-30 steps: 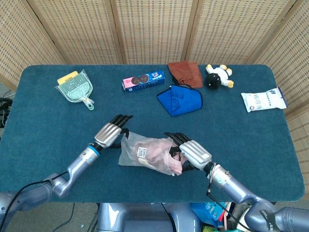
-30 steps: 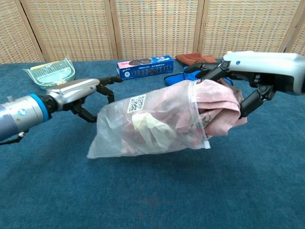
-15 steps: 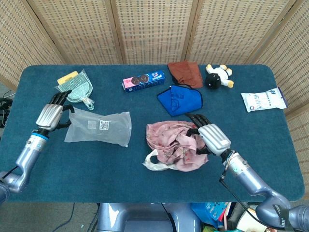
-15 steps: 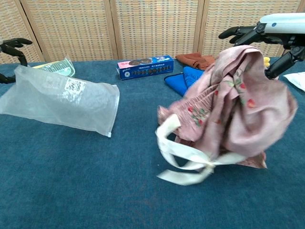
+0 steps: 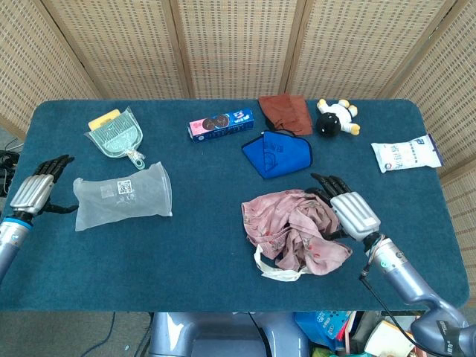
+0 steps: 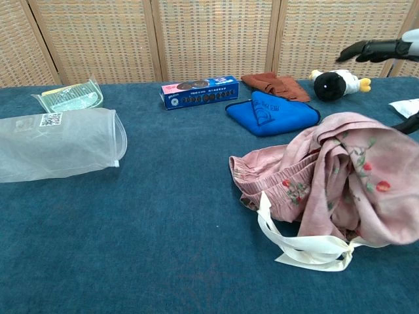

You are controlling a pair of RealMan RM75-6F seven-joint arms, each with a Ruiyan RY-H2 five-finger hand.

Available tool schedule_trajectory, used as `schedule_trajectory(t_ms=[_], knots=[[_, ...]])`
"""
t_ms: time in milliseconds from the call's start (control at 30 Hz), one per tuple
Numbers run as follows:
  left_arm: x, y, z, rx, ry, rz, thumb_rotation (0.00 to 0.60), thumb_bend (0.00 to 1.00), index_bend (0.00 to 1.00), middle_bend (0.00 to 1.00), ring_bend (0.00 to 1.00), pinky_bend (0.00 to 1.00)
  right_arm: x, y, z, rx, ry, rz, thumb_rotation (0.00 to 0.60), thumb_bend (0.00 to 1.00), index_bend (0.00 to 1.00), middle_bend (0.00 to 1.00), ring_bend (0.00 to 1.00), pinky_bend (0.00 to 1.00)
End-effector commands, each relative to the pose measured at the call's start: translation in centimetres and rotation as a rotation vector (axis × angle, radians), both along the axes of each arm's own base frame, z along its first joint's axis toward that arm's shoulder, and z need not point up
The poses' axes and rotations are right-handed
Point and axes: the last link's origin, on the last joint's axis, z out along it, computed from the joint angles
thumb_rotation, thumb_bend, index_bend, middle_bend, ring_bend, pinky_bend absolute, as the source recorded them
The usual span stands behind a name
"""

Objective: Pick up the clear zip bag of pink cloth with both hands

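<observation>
Head view: the clear zip bag [image 5: 123, 196] is empty, lying flat just right of the left robot hand [image 5: 36, 191], which is open beside its closed end. Long axis runs left-right, open mouth facing the right robot hand [image 5: 353, 214]. That hand is open beside the pink cloth [image 5: 294, 232], heaped on the surface [image 5: 201, 253] well apart from the bag. As a two-handed pickup this looks failed; next, regroup cloth and bag.

Both hands carry ribbed silver-grey back plates with slim black fingers. The left hand [image 5: 35, 190] joins its metallic grey forearm [image 5: 7, 239] through a blue ring at the wrist. The right hand [image 5: 351, 212] sits on a rounded silver-blue forearm [image 5: 405, 274], with thin black cables looping beside the wrist.
</observation>
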Motion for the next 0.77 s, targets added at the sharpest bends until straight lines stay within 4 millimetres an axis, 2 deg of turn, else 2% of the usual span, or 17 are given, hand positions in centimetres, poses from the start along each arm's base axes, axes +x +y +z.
schedule_trajectory(t_ms=[33, 133, 267, 333, 367, 467, 767], knots=[[0.0, -3.0, 3.8, 0.102, 0.035, 0.004, 0.600, 0.11, 0.00, 0.00, 0.00, 0.00, -1.1, 1.4, 1.7, -0.125, 0.085, 0.059, 0.600, 0.00, 0.00, 0.00, 0.00, 0.00], [-0.2, -6.8, 6.0, 0.195, 0.050, 0.047, 0.600, 0.11, 0.00, 0.00, 0.00, 0.00, -2.4, 3.1, 3.8, -0.246, 0.141, 0.082, 0.600, 0.00, 0.00, 0.00, 0.00, 0.00], [-0.1, -10.8, 7.2, 0.272, 0.103, 0.114, 0.600, 0.11, 0.00, 0.00, 0.00, 0.00, -4.0, 4.7, 5.1, -0.338, 0.182, 0.083, 0.600, 0.00, 0.00, 0.00, 0.00, 0.00], [0.0, -12.9, 7.4, 0.333, 0.125, 0.141, 0.600, 0.11, 0.00, 0.00, 0.00, 0.00, -4.8, 5.9, 5.1, -0.346, 0.164, 0.067, 0.600, 0.00, 0.00, 0.00, 0.00, 0.00], [-0.1, -14.4, 7.1, 0.362, 0.110, 0.164, 0.600, 0.11, 0.00, 0.00, 0.00, 0.00, -5.2, 7.0, 4.9, -0.328, 0.128, 0.047, 0.600, 0.00, 0.00, 0.00, 0.00, 0.00], [0.2, -17.4, 6.2, 0.390, 0.091, 0.186, 0.600, 0.11, 0.00, 0.00, 0.00, 0.00, -6.3, 9.3, 4.6, -0.327, 0.096, 0.023, 0.600, 0.00, 0.00, 0.00, 0.00, 0.00], [2.2, -20.4, 4.9, 0.341, 0.122, 0.151, 0.600, 0.11, 0.00, 0.00, 0.00, 0.00, -7.2, 13.6, 3.9, -0.355, 0.100, -0.060, 0.600, 0.00, 0.00, 0.00, 0.00, 0.00]])
